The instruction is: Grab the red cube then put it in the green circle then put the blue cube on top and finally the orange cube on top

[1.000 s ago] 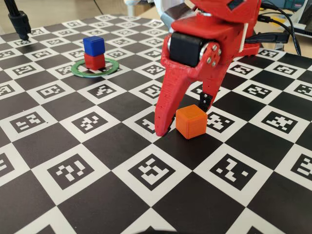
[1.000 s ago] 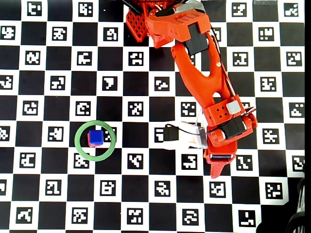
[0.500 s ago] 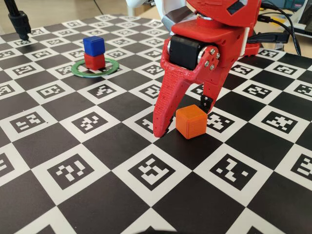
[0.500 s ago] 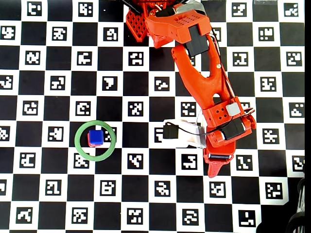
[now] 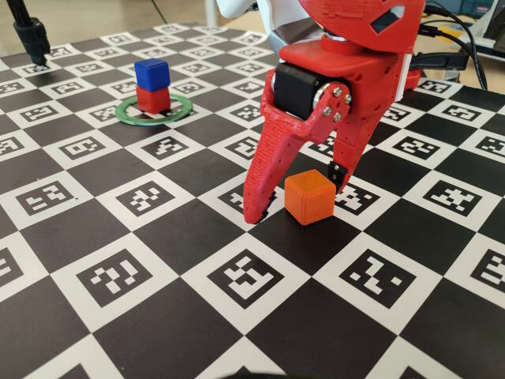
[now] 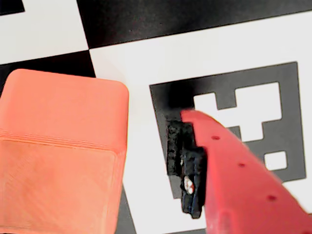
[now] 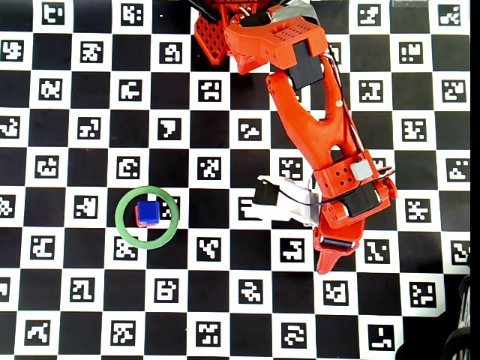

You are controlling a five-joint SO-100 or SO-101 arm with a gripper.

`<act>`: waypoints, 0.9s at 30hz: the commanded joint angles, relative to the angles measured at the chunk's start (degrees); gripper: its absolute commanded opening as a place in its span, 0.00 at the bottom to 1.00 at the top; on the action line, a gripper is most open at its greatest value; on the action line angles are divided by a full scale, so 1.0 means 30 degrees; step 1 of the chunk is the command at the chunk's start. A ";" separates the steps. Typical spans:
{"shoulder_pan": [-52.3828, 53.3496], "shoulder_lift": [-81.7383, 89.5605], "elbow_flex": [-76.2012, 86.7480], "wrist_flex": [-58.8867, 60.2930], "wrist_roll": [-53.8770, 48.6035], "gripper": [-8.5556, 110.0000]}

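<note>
The orange cube (image 5: 309,197) sits on the checkerboard, between the two fingers of my open red gripper (image 5: 297,196). The long finger tip rests on the board to the cube's left; the short black-padded finger stands by its right rear. In the wrist view the orange cube (image 6: 58,151) fills the left side, and one finger (image 6: 234,180) stands apart from it on the right. The blue cube (image 5: 151,73) sits on top of the red cube (image 5: 153,100) inside the green circle (image 5: 122,113). In the overhead view the arm hides the orange cube.
The board is a black and white checkerboard with printed markers (image 5: 251,278). A black stand (image 5: 31,35) rises at the far left corner. Cables (image 5: 465,39) lie at the far right. In the overhead view the arm (image 7: 315,127) reaches from the top centre towards the lower right.
</note>
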 commanded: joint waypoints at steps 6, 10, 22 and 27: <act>-0.0059 0.0439 -0.1494 -0.0498 0.0732 0.45; 0.0000 0.0410 -0.1494 -0.0527 0.1230 0.45; 0.0029 0.0352 -0.1494 -0.0586 0.1934 0.45; 0.0029 0.0381 -0.1494 -0.0703 0.2109 0.45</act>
